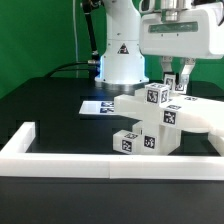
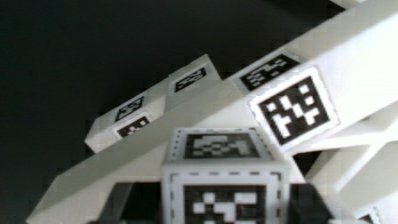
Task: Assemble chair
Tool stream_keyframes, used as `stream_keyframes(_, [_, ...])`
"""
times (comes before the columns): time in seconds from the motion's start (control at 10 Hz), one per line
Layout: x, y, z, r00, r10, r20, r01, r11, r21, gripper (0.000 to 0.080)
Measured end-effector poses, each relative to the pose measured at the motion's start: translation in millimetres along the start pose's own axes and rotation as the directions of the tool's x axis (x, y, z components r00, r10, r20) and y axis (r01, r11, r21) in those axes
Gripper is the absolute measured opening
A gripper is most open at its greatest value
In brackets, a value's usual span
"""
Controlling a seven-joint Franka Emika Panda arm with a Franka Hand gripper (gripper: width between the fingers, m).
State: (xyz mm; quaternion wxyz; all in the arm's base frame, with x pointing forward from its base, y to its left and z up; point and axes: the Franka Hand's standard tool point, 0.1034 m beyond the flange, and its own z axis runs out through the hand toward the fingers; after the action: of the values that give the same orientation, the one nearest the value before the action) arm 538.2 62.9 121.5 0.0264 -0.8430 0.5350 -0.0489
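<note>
In the exterior view, the chair (image 1: 160,122) is sitting right of centre in the frame on the black bench (image 1: 40,105), partly built: several white tagged blocks and slabs are already appearing joined into one cluster, with a flat slab running out toward the right edge and short blocks resting low, just behind the white border wall (image 1: 110,158). The pincer (image 1: 177,82) is reaching down from the upper right onto a small tagged cube at the top of the cluster; it appears to be pinching that cube, though the contact is too small to confirm. The marker board (image 1: 100,107) is lying behind, near the arm's base. I judge the assembly roughly midway, with parts yet to seat. In the wrist view, a small tagged cube (image 2: 222,170) is filling the lower centre, while a slab (image 2: 196,100) is slanting from lower left to upper right.
</note>
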Motion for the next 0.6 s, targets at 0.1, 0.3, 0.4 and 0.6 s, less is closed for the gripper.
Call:
stream_keyframes(0.1, [-0.6, -0.2, 0.0, 0.999, -0.034, -0.001, 0.034, 0.999, -0.001, 0.0332])
stream_keyframes(0.3, [-5.9, -2.2, 0.1, 0.990, -0.140, -0.007, 0.140, 0.990, 0.001, 0.0533])
stream_keyframes(0.4, [-6.5, -3.1, 0.6, 0.972, -0.236, -0.021, 0.236, 0.972, 0.012, 0.0612])
stream_keyframes(0.6, [-2.7, -4.2, -0.1, 0.922, -0.387, -0.034, 0.387, 0.922, 0.022, 0.0648])
